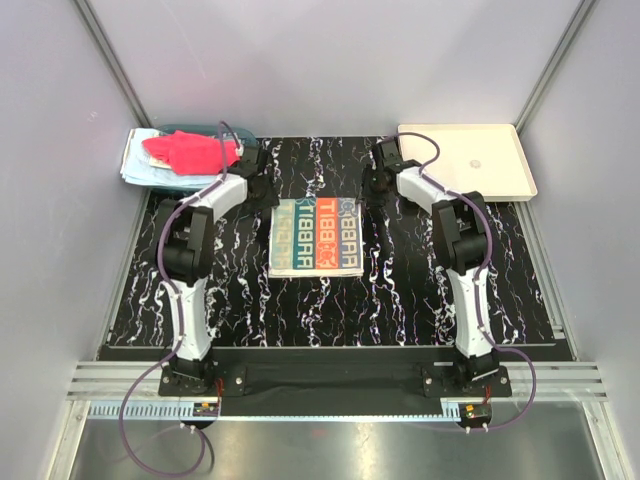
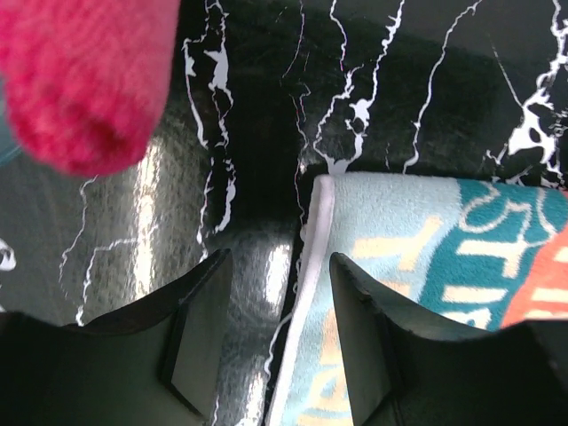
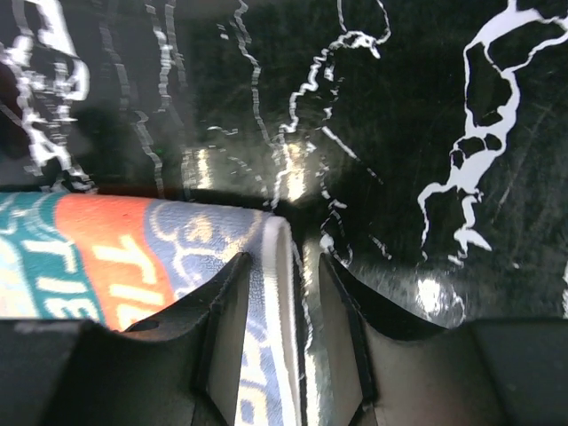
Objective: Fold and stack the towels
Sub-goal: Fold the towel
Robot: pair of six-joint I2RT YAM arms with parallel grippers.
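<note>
Top external: patterned towel (image 1: pixel 318 236) flat, teal, orange, cream lettered bands.

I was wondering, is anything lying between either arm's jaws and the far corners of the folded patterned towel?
Nothing visible does: the left gripper and right gripper each have open jaws straddling an edge of the patterned towel.

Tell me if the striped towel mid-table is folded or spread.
Folded: the striped towel lies folded in half on the table, its hemmed edge showing in the left wrist view.
</note>
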